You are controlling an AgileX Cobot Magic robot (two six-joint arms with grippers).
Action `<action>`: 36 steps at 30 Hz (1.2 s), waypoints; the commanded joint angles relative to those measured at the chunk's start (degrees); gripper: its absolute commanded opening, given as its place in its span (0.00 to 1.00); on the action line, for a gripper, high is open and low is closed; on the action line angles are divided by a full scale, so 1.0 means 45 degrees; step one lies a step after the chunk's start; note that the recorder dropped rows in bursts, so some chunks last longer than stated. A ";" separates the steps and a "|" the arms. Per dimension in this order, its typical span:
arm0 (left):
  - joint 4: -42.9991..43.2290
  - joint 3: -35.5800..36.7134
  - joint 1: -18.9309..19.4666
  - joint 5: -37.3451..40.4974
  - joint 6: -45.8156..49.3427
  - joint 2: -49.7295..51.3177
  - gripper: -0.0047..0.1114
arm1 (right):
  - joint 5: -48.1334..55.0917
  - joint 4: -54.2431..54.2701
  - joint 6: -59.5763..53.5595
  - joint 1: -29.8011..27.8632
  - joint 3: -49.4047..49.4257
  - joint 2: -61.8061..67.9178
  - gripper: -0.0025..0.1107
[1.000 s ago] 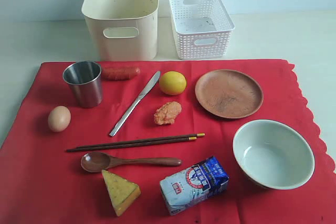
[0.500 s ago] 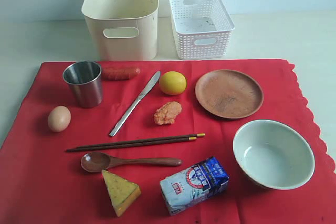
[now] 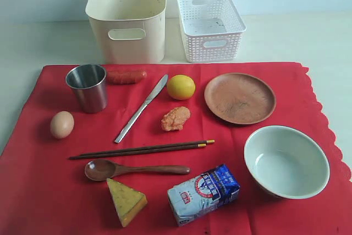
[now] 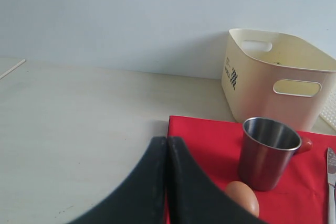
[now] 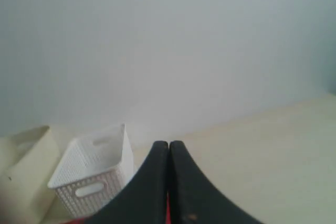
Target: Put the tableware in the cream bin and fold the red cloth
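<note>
The red cloth [image 3: 49, 191] lies flat on the table, its scalloped edge to the right. On it rest a steel cup [image 3: 88, 87], a silver knife [image 3: 141, 109], dark chopsticks [image 3: 140, 149], a wooden spoon [image 3: 132, 169], a round brown plate [image 3: 240, 98] and a pale green bowl [image 3: 286, 161]. Behind the cloth stands the empty cream bin [image 3: 127, 16]. Neither arm shows in the exterior view. My left gripper [image 4: 167, 141] is shut and empty over the cloth's corner [image 4: 210, 135], short of the cup [image 4: 266, 153] and the bin [image 4: 273, 77]. The right gripper [image 5: 169, 144] is shut too, holding nothing.
Food lies among the tableware: an egg [image 3: 61, 124], a sausage [image 3: 126, 76], a lemon [image 3: 180, 87], an orange lump [image 3: 175, 119], a cheese wedge [image 3: 126, 201] and a milk carton [image 3: 203, 193]. A white lattice basket [image 3: 210, 25] stands right of the bin.
</note>
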 commanded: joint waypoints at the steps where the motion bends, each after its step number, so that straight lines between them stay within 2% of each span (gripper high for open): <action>1: -0.0078 0.0003 0.0016 -0.0043 0.0013 -0.0088 0.06 | 0.0510 -0.0098 -0.0149 0.0025 -0.0630 0.2866 0.02; 3: -0.0078 0.0003 0.0016 -0.0043 0.0013 -0.0088 0.06 | 0.0510 -0.0098 -0.0149 0.0207 -0.0947 0.4450 0.02; 6: -0.0078 0.0003 0.0016 -0.0043 0.0013 -0.0088 0.06 | 0.0510 -0.0097 -0.0348 0.1217 -0.1554 0.6555 0.02; 14: -0.0078 0.0003 0.0016 -0.0043 0.0013 -0.0088 0.06 | 0.0510 -0.0097 -0.0134 0.4937 -0.3899 1.1777 0.04; 16: -0.0078 0.0003 0.0016 -0.0043 0.0013 -0.0088 0.06 | 0.0543 -0.0097 -0.0134 0.5429 -0.4490 1.2713 0.09; 24: -0.0078 0.0003 0.0016 -0.0043 0.0013 -0.0088 0.06 | 0.1062 -0.0097 -0.0584 0.7086 -0.6772 1.5233 0.40; 29: -0.0078 0.0003 0.0016 -0.0043 0.0013 -0.0088 0.06 | 0.2471 -0.0097 -0.1683 0.8224 -0.8013 1.6231 0.52; 36: -0.0078 0.0003 0.0016 -0.0043 0.0013 -0.0088 0.06 | 0.2997 -0.0097 -0.2040 0.9545 -0.9463 1.7986 0.71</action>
